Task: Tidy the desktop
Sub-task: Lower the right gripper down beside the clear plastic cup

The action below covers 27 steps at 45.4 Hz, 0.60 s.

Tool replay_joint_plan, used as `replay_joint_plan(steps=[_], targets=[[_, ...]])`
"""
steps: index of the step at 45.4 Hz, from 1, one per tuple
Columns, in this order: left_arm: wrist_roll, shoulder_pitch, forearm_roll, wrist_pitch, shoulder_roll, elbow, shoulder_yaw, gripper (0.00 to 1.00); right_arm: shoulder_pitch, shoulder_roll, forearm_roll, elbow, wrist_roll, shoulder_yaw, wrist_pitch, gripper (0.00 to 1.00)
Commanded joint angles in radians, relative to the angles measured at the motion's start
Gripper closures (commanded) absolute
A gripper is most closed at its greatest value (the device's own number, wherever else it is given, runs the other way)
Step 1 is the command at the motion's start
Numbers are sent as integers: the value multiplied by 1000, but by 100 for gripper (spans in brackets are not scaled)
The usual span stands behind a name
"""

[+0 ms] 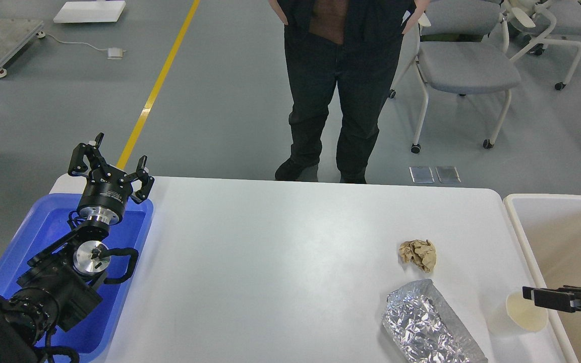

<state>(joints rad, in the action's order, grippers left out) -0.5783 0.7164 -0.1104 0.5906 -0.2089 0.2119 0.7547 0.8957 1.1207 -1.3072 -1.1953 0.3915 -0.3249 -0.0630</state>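
Note:
The white desktop [280, 262] carries a crumpled brown paper ball [418, 254], a crinkled silver foil bag [424, 327] and a pale paper cup [520, 312] standing upright, all at the right. My right gripper [530, 296] comes in from the right edge, low, with its tip just over the cup's rim. It is seen side-on and its fingers cannot be told apart. My left gripper [109, 160] is open and empty, held up over the far end of the blue tray [28, 237].
A beige open bin [563, 237] stands against the table's right edge. A person [343, 85] stands just beyond the far edge. Grey chairs [464, 65] are behind on the right. The blue tray lies under my left arm.

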Motion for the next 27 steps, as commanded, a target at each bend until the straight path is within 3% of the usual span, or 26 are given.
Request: replay_joint_plan(steps=[1,27], targets=[[0,0,0,0,0,0,0,0,-6,-13,-17,26,12,-26,-21,0],[0,0,0,0,-1,0,0,0,-73,-62,2,120,15,-20,-63,0]])
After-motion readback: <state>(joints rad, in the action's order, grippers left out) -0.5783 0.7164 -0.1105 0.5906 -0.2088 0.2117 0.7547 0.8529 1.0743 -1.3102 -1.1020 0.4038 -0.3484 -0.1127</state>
